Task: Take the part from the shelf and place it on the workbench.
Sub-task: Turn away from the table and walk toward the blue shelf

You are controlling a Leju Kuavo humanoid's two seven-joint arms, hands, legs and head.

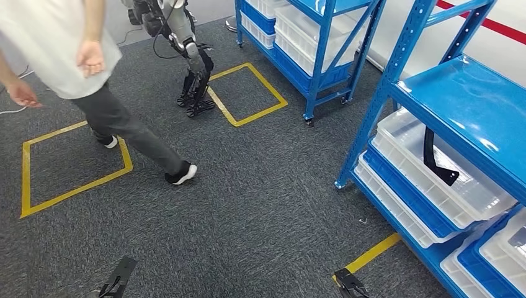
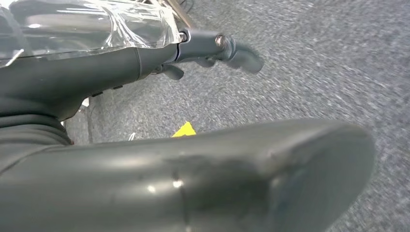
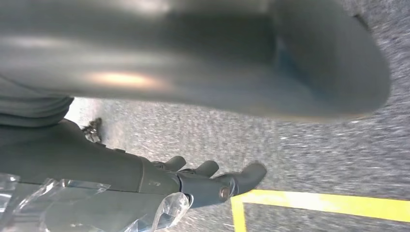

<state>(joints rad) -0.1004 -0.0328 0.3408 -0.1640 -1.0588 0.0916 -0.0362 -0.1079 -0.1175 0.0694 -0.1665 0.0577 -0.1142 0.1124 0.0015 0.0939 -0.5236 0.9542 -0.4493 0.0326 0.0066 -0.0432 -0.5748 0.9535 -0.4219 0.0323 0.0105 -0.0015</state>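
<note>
1. Hands first, from the head view: the left hand and the right hand hang low at the bottom edge of the picture, dark fingertips over the grey carpet, neither near the shelf.
2. Same view: the part, a black bent piece, lies in a clear plastic bin on a lower level of the near blue shelf at right, well apart from both hands. More clear bins sit below it and on a second blue shelf farther back.
3. Same view: a person in a white shirt and dark trousers walks across the carpet at upper left, between yellow tape squares. Another robot's dark legs stand beside the farther tape square.
4. Left wrist view: the left hand points out over the carpet, fingers loosely extended and slightly curled, released and holding nothing. The thick grey thumb spans the picture in the foreground; a scrap of yellow tape shows behind it.
5. Right wrist view: the right hand is likewise released, fingers apart and gently bent over the carpet, empty. A corner of yellow tape lies just beyond the fingertips.
</note>
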